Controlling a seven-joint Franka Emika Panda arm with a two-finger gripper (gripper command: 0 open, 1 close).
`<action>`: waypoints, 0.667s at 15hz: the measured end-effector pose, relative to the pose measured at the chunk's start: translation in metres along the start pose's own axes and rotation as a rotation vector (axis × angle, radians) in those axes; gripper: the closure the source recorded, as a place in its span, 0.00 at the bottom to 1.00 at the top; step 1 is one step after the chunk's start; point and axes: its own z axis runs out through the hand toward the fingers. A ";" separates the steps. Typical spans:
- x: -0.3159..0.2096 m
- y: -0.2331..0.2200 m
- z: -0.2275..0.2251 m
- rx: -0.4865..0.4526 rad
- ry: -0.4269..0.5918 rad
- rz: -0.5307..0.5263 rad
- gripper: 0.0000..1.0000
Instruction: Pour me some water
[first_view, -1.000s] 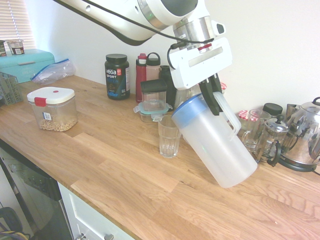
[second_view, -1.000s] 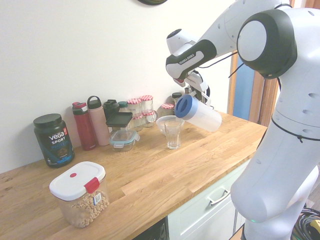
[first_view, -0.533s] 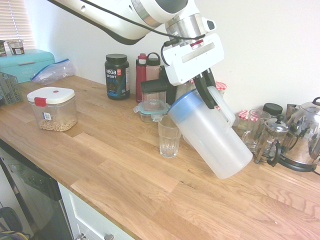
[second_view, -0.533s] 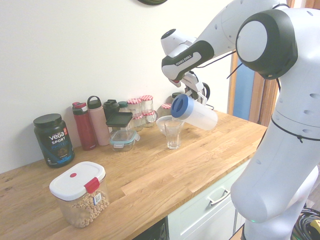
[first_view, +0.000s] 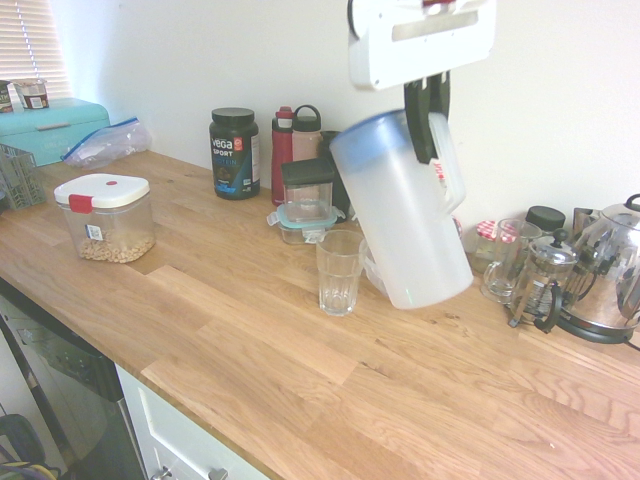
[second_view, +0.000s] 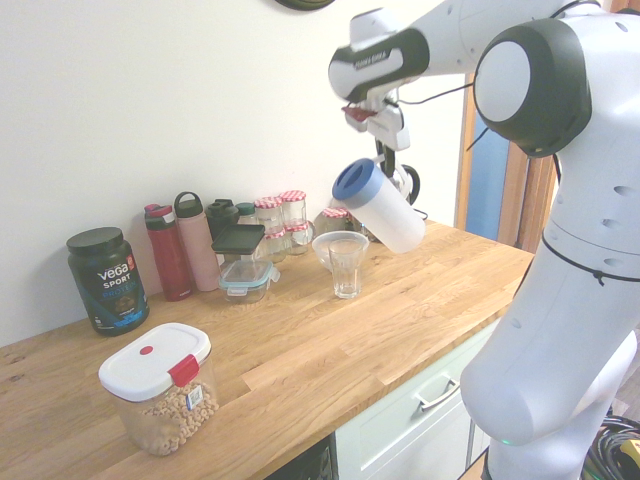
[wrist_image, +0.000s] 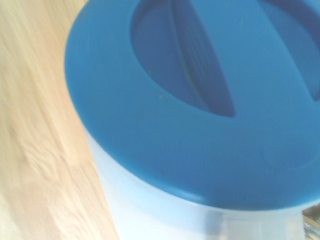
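My gripper (first_view: 427, 125) is shut on the handle of a translucent white pitcher (first_view: 400, 215) with a blue lid (second_view: 354, 180). The pitcher hangs in the air, still clearly tilted, its lid leaning toward the glass. A clear empty-looking drinking glass (first_view: 338, 272) stands on the wooden counter (first_view: 250, 330) just below and beside the pitcher's lid end. In the second exterior view the glass (second_view: 346, 268) stands under the pitcher (second_view: 380, 207). The wrist view is filled by the blue lid (wrist_image: 200, 100).
Behind the glass stand a lidded glass container (first_view: 303, 222), bottles (first_view: 283, 150), a Vega tub (first_view: 234, 152) and small jars (second_view: 280, 215). A French press (first_view: 541, 282), a glass mug (first_view: 502, 262) and a kettle (first_view: 605, 270) stand at right. A cereal box (first_view: 105, 217) stands at left.
The gripper has lifted the pitcher up and swung it back from a steep pouring tilt to a lesser tilt. The glass has stayed in place.
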 end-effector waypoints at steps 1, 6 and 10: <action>-0.016 0.013 -0.010 0.058 0.037 0.025 1.00; -0.066 0.027 -0.013 0.280 0.127 0.230 1.00; -0.102 -0.033 -0.037 0.340 0.137 0.452 1.00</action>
